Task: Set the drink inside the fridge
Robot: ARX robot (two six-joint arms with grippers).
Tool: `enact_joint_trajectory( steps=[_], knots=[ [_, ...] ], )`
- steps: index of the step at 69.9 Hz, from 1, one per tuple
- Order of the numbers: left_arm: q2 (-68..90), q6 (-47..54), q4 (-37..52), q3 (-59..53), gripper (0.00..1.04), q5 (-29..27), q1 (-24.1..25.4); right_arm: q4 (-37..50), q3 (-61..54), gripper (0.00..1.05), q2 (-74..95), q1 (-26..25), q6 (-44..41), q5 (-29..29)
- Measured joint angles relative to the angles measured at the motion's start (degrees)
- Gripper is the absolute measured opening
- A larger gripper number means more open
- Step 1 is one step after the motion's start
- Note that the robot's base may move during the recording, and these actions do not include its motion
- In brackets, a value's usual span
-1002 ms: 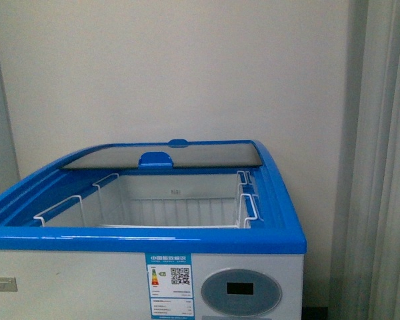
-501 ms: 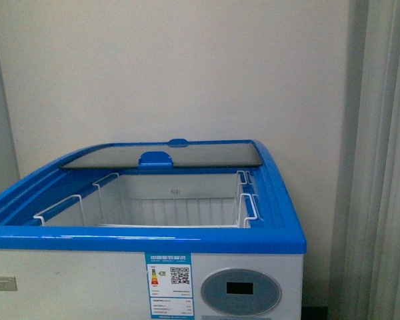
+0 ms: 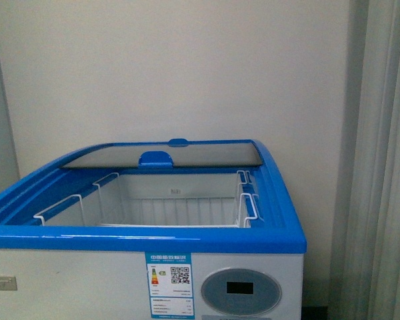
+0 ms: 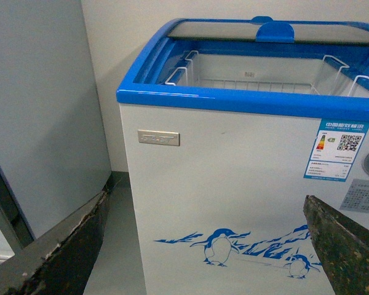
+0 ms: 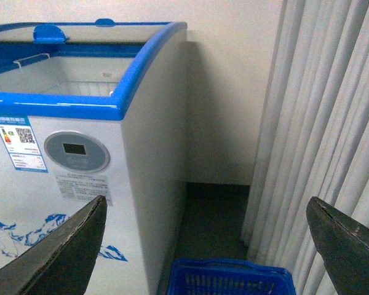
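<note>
Fingers of the left gripper stood wide apart with nothing between them; one dark, worn finger showed at each lower corner of the left wrist view. Right gripper likewise spread and empty, fingers at the frame's lower corners. Neither arm appeared in the front view.

Fridge stood directly ahead against a pale wall. Glass lid was slid to the rear, its blue handle near centre, leaving the front of the cavity open. White wire basket hung inside below the blue rim; no contents seen in it. Energy label and oval control panel on the front face; penguin graphic lower down.

Drink was not visible in any view. Blue mesh basket sat on the floor beside the fridge's right side, near grey curtains. Grey cabinet stood to the fridge's left.
</note>
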Motion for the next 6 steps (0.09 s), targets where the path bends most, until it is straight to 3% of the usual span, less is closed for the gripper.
enact_joint_trajectory(
  steps=[6],
  knots=[
    [0.0,0.0,0.0,0.0,0.97,0.0,0.0,0.0,0.0,0.97,0.0,0.0,0.0,0.0]
  ],
)
